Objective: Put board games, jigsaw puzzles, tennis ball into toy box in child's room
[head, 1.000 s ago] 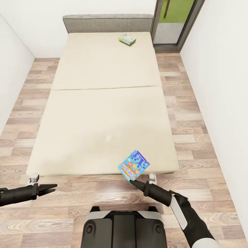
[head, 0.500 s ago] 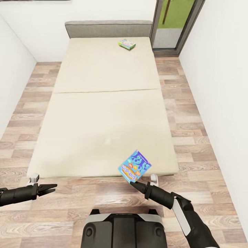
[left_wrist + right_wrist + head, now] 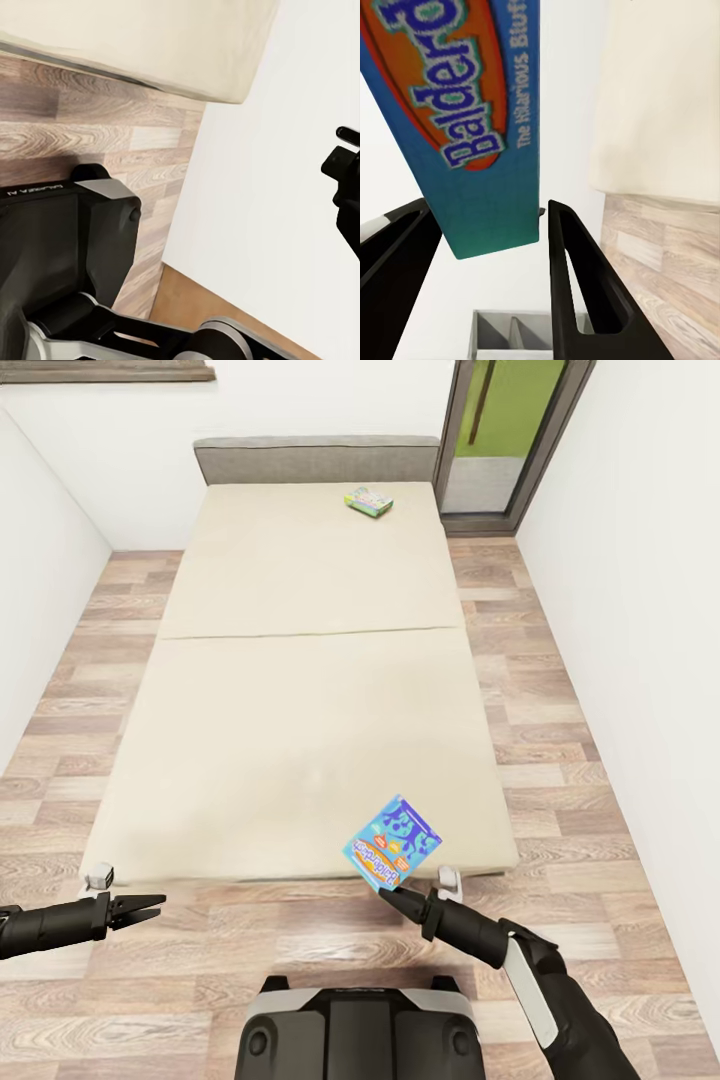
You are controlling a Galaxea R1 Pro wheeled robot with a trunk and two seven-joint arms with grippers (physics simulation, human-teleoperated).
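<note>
My arms (image 3: 560,1000) are black with white panels; black pointed grippers (image 3: 128,908); base (image 3: 360,1030) black and grey

Head cam is looking forward and down from high up, taking in the whole bed (image 3: 300,690) from its foot edge to the headboard. Left wrist cam is sitting low, facing the mattress's foot corner (image 3: 225,75) and wood floor (image 3: 90,127). Right wrist cam is looking along its fingers (image 3: 577,277), close up on the blue board game (image 3: 472,120), sharing the mattress edge (image 3: 660,105) with the head cam.
</note>
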